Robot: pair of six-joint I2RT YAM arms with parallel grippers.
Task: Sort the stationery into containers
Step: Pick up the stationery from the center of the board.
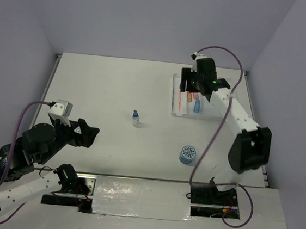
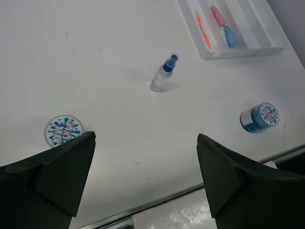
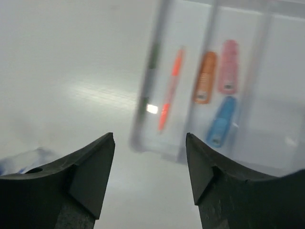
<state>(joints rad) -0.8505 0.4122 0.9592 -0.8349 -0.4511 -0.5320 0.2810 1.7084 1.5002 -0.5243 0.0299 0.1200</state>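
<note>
The left arm (image 1: 22,185) and right arm (image 1: 240,115) are built of white box-like links joined by bulky black joints. A purple cable (image 1: 215,133) loops along each arm to a white camera block (image 1: 60,107) behind the hand. The fingers (image 2: 57,176) are matte black wedges. A green light (image 1: 214,82) glows just behind the right hand.

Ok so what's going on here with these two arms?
Two robot arms are sorting stationery into a white divided tray. The right gripper hangs open and empty over the tray, where an orange pen and an orange capsule, pink capsule and blue capsule already lie. The left gripper is also open and empty. Not yet sorted, on the table: an upright bottle, a blue roll standing upright and a second roll showing its patterned top.
</note>
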